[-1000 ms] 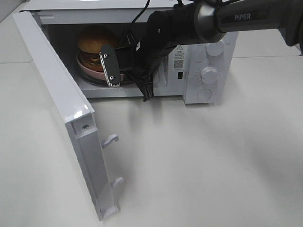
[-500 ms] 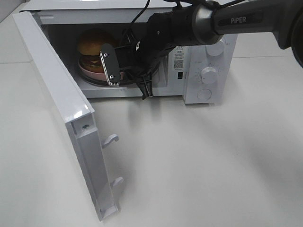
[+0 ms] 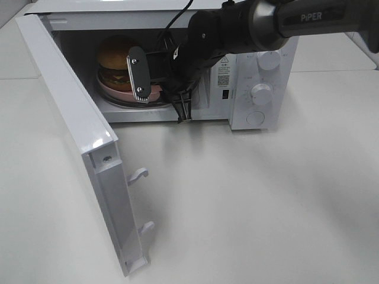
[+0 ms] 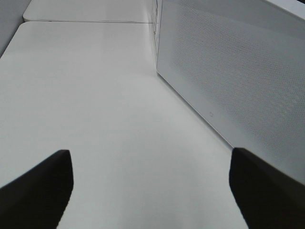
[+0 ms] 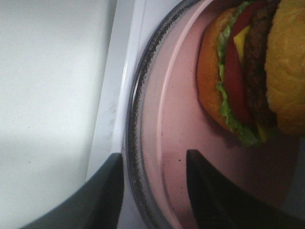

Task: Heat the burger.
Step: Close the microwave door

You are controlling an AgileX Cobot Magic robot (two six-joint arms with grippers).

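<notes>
**Right gripper parted around the plate rim inside the microwave**

Your right gripper point(image 5: 153, 193) sits just inside the mouth of the microwave point(image 3: 260, 71), low at the front of the cavity, with its jaws apart. The rim of the pink plate point(image 5: 181, 133) runs between the two dark fingers point(image 5: 214, 202), with the edge of the glass turntable point(image 5: 135, 119) under it. The wrist view does not show you whether either finger touches them.

The burger point(image 3: 115, 54) stands upright on the plate, deeper in the microwave and toward its hinge side, apart from the fingers. You can see the golden bun, lettuce, cheese, tomato and dark patty.

Behind the gripper, your right arm point(image 3: 284, 23) comes out of the cavity and crosses above the microwave's control panel, where three white knobs point(image 3: 260, 93) sit one under another. The door point(image 3: 65, 106) is swung wide open on the microwave's hinge side, and its two latch hooks point out over the table point(image 3: 249, 207).

Your left gripper point(image 4: 152, 191) is outside the microwave and does not show in the high view. Its jaws are wide apart over bare table. Near it stands a white dotted panel point(image 4: 238, 71) of the microwave, and you cannot tell from this view whether it is the door or a wall.
</notes>
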